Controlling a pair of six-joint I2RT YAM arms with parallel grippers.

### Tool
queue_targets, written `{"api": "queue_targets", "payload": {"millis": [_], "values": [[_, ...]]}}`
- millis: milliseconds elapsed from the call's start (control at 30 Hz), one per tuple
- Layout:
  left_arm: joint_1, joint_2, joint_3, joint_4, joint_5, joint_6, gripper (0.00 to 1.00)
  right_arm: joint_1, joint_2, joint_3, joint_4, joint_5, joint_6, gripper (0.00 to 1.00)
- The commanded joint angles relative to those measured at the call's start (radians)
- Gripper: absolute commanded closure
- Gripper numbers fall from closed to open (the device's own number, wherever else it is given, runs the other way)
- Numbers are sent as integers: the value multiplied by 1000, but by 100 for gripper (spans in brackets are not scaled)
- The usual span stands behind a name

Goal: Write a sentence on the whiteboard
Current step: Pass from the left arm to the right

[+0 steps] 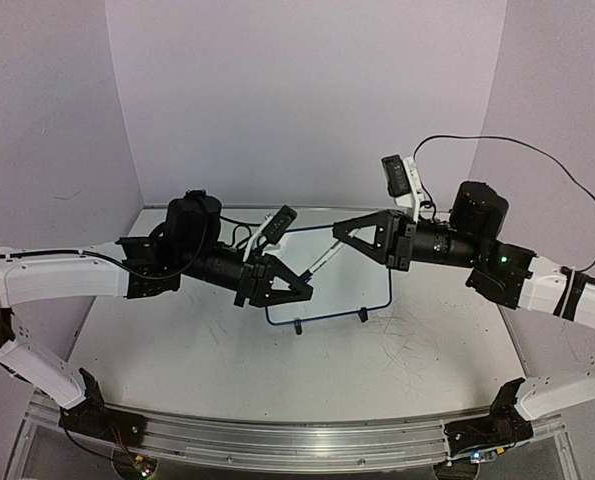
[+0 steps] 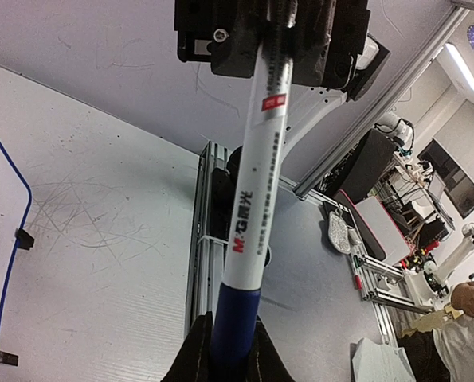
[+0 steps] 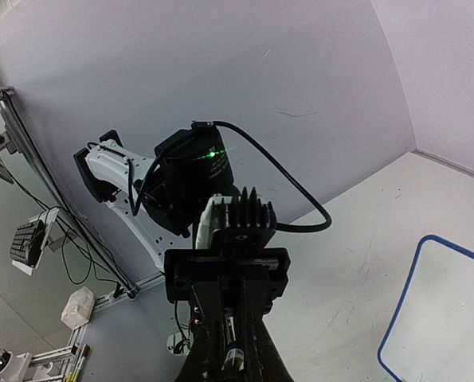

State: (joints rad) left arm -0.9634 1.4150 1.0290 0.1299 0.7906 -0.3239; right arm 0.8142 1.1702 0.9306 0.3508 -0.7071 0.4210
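Scratched grey-white worktop (image 1: pixel 177 350), pale walls round it, lab clutter beyond the rail in the left wrist view. Mid-frame in the top view both arms meet nose to nose, with a marker (image 2: pixel 252 207) bridged between them.

Marker: light, stiff, smooth plastic barrel, likely slippery. It wants a square clamp across the barrel. If the blue cap (image 2: pixel 235 318) is to come off, it needs a straight pull along the axis; a sideways load would twist it in the pads.

Left gripper (image 2: pixel 230 354): jaws pinched onto the blue cap end, touching it on both sides. Right gripper (image 2: pixel 275 56): clamped hard on the other end of the barrel, no gap showing.

Just behind and below them, centre of the top view, is the whiteboard (image 1: pixel 375 285), blue frame, flat on the worktop, two little black clips at its near edge. It looks light, so pen pressure could slide it; press gently. No sentence visible on its bare parts, and the arms hide some of it.

Judged step: uncapping, writing not yet begun.
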Motion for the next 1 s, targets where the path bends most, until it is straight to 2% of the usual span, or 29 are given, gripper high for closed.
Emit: {"api": "queue_targets", "payload": {"millis": [0,67,167,200,233,300,400,533,700,867,967], "values": [[14,-38,44,18,-36,20,97,3,-1,18,-7,-18,-8,100],[17,-42,46,1,-48,40,100,3,-1,41,-75,36,-21,74],[26,-55,61,-88,-102,111,100,3,8,105,-263,107,-82,24],[28,-58,66,-126,-123,133,100,3,13,129,-319,114,-101,17],[31,-60,71,-161,-136,158,100,3,19,147,-383,121,-121,14],[34,-63,87,-206,-146,196,100,3,28,161,-446,86,-147,12],[35,-64,101,-226,-151,221,100,3,53,164,-444,-34,-146,12],[34,-56,114,-226,-148,205,100,4,106,190,-414,-72,-134,28],[34,-36,125,-225,-98,185,100,4,150,189,-292,-138,-103,32],[34,-39,114,-212,-87,178,100,4,195,208,-255,-166,-91,44],[34,-34,110,-203,-80,177,100,4,200,203,-224,-161,-84,47]]}}
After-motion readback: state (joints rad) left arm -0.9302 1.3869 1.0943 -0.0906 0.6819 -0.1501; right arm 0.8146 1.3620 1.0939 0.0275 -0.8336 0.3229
